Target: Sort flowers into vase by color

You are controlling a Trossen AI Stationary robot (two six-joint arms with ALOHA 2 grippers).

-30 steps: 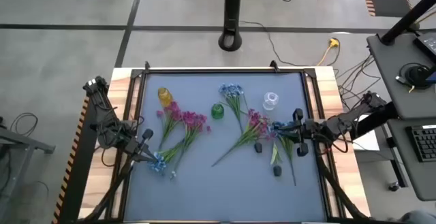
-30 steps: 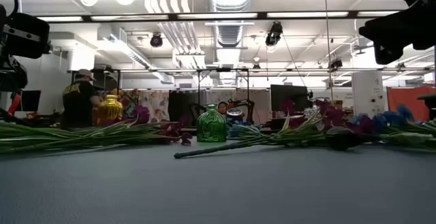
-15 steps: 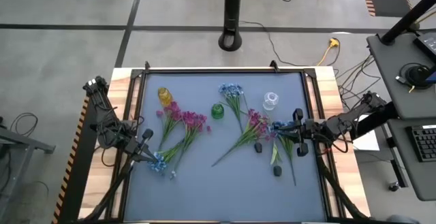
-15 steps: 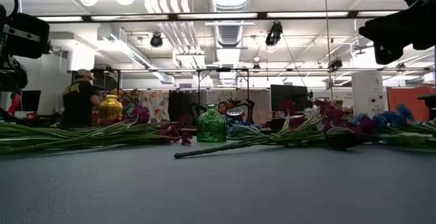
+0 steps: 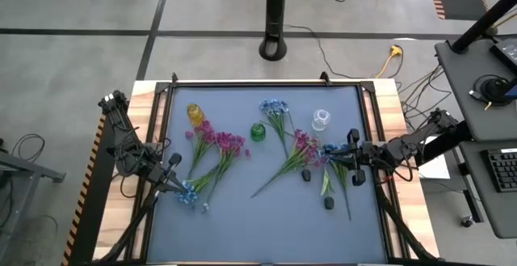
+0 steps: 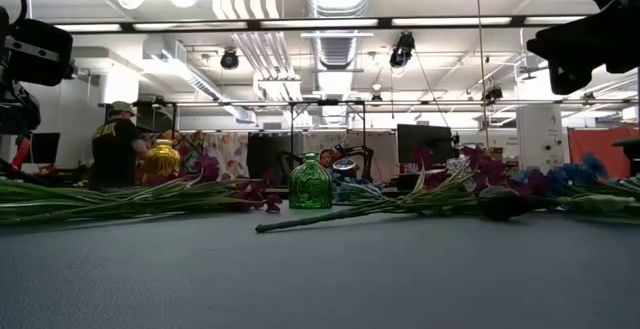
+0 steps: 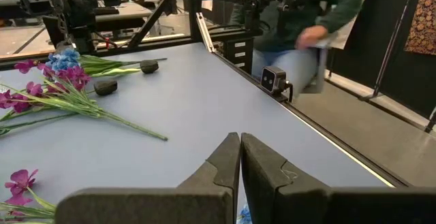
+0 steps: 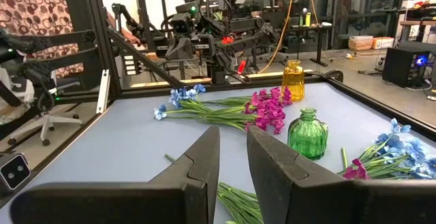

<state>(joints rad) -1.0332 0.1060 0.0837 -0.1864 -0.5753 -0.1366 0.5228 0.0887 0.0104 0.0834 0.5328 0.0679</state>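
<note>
Flowers lie flat on the grey table. A magenta-pink bunch (image 5: 214,142) and a light blue sprig (image 5: 188,193) lie at the left. Another blue sprig (image 5: 275,108) lies at the middle far side. Pink (image 5: 301,148) and blue (image 5: 329,150) clusters with dark buds (image 5: 307,175) lie at the right. Yellow (image 5: 195,114), green (image 5: 258,132) and clear (image 5: 321,120) vases stand upright. My left gripper (image 5: 174,163) (image 7: 240,137) is shut and hovers by the left blue sprig. My right gripper (image 5: 350,158) (image 8: 233,132) is narrowly open above green stems (image 8: 238,202) at the right bunch.
A raised black frame (image 5: 266,84) borders the table. The near half of the table (image 5: 266,225) holds only a dark bud (image 5: 329,204), the left blue sprig and some stems. A person in a green top (image 7: 306,20) stands beyond the table's near edge, and another person (image 6: 115,144) stands far off in the room.
</note>
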